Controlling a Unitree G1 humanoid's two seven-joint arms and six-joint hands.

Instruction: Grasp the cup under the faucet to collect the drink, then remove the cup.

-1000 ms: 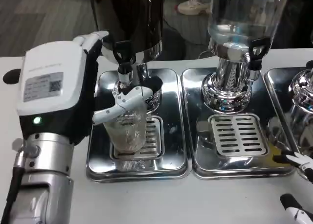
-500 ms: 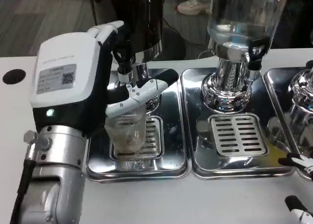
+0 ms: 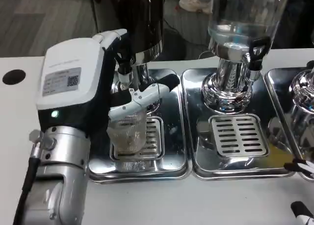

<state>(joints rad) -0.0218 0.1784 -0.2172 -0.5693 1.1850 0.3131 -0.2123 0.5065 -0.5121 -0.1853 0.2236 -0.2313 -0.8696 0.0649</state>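
**A:** Where's the cup [image 3: 128, 132] just now?

**B:** Upright on the slotted grate of the left drip tray [image 3: 172, 158], directly below the faucet [image 3: 123, 63] of the dark dispenser [image 3: 140, 18]. Taking that faucet as the mark, the cup's mouth lies straight beneath the spout, so its long axis runs up and down in line with it.

**A:** And the hand?

**B:** The left hand [image 3: 86, 82] is on the faucet's left side, its white back facing the camera, with a finger [image 3: 140, 98] reaching across the front of the cup near its rim, just under the spout. It looks to be at the faucet's lever. I judge it not to be holding the cup, though the far side of the hand is hidden behind the palm.

**A:** The right hand?

**B:** Far to the right of the faucet, beyond the second dispenser [image 3: 235, 48]. Just the tips of the right hand [image 3: 301, 190] show at the frame's edge, well apart from the cup. It is spread.

**A:** So what does the next move turn on?

**B:** The cup staying centred under the spout and upright. The left hand is plainly the nearer one. To take the cup away later, I'd judge it must draw toward the robot, away from the faucet, without tilting.
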